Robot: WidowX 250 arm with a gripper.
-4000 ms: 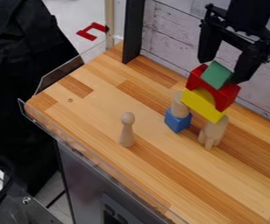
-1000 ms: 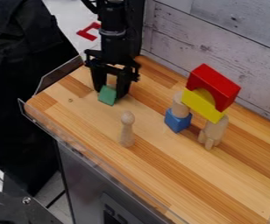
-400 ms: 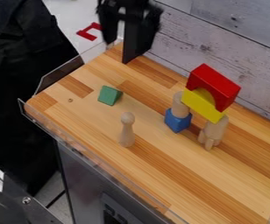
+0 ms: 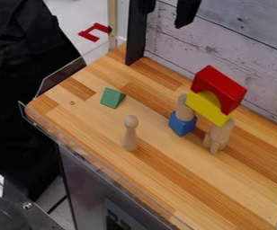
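Bearing toy blocks (image 4: 111, 98), striped wooden counter (image 4: 183, 179) beside pale plank wall (image 4: 243, 49).

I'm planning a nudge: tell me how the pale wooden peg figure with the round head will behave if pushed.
The peg figure would likely tip if pushed high, since it stands tall and narrow. Once down, its rounded body might roll, probably unevenly given the slimmer neck. It looks like solid wood, so it is probably stiff.

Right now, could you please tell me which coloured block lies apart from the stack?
The green wedge, down on the tabletop; the red arch, yellow block and blue block are in the stack.
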